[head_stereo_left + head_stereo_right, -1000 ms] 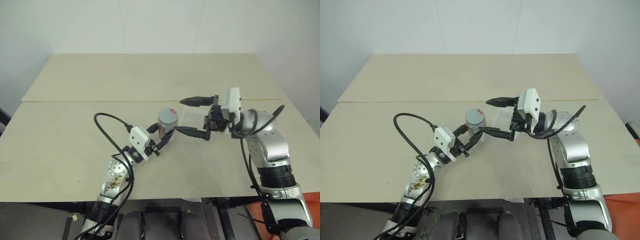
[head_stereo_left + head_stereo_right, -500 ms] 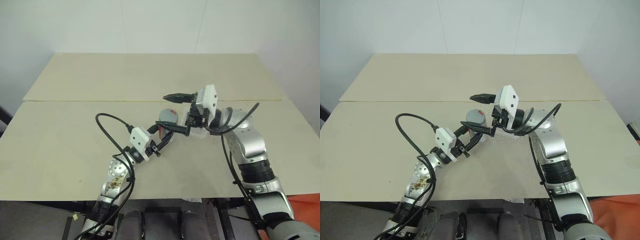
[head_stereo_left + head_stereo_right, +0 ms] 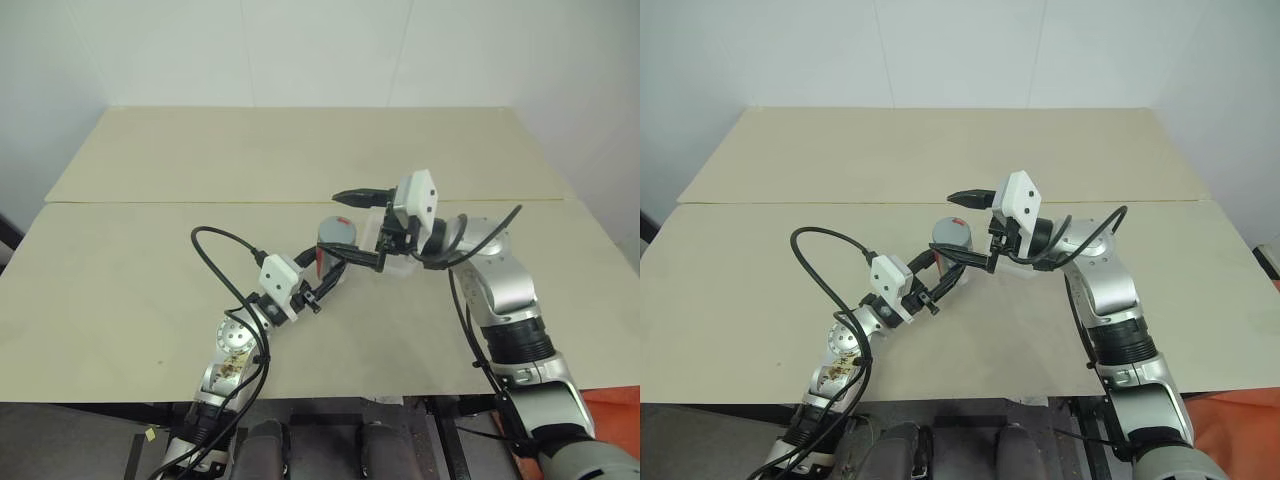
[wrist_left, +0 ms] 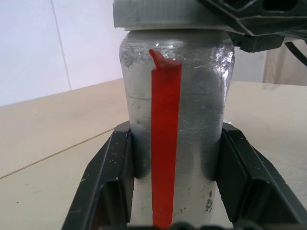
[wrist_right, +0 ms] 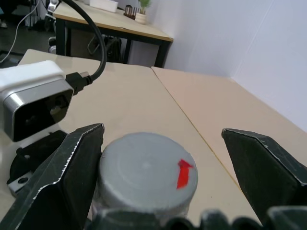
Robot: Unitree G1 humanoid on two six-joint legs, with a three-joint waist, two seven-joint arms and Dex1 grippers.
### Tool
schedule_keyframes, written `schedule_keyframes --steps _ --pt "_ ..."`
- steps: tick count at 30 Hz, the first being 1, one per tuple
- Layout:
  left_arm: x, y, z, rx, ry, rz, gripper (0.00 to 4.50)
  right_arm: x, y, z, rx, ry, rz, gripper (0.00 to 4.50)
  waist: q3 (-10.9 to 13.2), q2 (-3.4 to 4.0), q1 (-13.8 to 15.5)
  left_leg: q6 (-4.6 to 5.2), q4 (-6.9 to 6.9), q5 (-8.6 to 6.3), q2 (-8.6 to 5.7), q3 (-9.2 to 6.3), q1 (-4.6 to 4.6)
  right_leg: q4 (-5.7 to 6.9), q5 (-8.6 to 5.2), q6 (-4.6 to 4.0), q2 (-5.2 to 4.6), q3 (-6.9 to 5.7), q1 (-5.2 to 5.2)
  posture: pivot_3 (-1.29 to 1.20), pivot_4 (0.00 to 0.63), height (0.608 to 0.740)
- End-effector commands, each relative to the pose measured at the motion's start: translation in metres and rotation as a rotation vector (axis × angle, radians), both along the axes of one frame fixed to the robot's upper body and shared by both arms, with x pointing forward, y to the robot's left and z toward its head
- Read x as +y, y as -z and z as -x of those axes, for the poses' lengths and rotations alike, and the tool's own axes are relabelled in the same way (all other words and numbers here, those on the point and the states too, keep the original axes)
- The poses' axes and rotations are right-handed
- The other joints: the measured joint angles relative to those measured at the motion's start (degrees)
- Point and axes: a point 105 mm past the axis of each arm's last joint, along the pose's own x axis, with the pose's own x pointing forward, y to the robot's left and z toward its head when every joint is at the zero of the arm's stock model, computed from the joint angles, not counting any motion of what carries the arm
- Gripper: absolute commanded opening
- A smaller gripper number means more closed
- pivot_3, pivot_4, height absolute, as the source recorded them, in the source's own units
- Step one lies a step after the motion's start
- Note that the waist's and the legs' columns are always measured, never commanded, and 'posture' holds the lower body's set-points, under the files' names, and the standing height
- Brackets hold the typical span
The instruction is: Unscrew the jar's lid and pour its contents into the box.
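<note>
Jar (image 4: 175,124): silvery-clear cylinder with a red vertical stripe, upright, held above the near part of the desk (image 3: 150,260) towards its middle.

Lid (image 5: 146,170): round grey cap with a small red mark, seated on the jar's top.

Left gripper (image 3: 328,280): closed on the jar's lower body, one black finger on each side, clamping the wall.

Right gripper (image 3: 352,225): spread wide, reaching in level from the robot's right at lid height. One finger (image 5: 62,177) lies just beside the lid's rim; the other stands well apart from it on the far side.

Box (image 3: 390,240): clear plastic tray on the desk, just behind the right gripper, largely hidden by it.
</note>
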Motion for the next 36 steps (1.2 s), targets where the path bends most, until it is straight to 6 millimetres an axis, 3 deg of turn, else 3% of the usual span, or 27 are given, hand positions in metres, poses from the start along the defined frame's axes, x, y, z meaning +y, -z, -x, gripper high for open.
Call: schedule_keyframes --steps 1,26,32,36 --pt "-0.001 -0.013 0.004 -0.058 0.023 0.028 1.99 -0.014 -0.012 0.002 -0.046 0.039 -0.022 4.47 0.0 0.0 0.0 0.0 0.0 0.0 0.0 0.0 0.0 0.0 0.0 0.0 0.0 0.0 0.0 0.0 0.15 0.74" --pt "-0.003 -0.013 0.004 -0.061 0.029 0.029 1.99 -0.049 -0.004 0.016 -0.028 0.092 0.004 4.47 0.0 -0.01 0.03 0.0 0.0 0.0 -0.01 -0.01 0.0 -0.01 0.0 0.0 0.01 0.01 0.01 0.0 0.15 0.74" --pt "-0.004 -0.013 0.003 -0.063 0.028 0.029 1.99 -0.032 -0.007 0.03 -0.037 0.003 0.006 4.47 0.0 -0.01 -0.02 0.0 0.0 0.0 0.0 -0.02 0.0 -0.01 0.0 0.0 0.01 0.01 0.01 0.0 0.15 0.74" --pt "-0.004 -0.013 0.003 -0.065 0.029 0.03 1.99 -0.013 -0.014 0.027 -0.046 -0.001 -0.039 4.47 0.0 0.0 -0.05 0.0 0.0 0.0 0.01 -0.03 0.01 0.01 0.0 0.0 0.03 0.01 0.01 0.0 0.15 0.74"
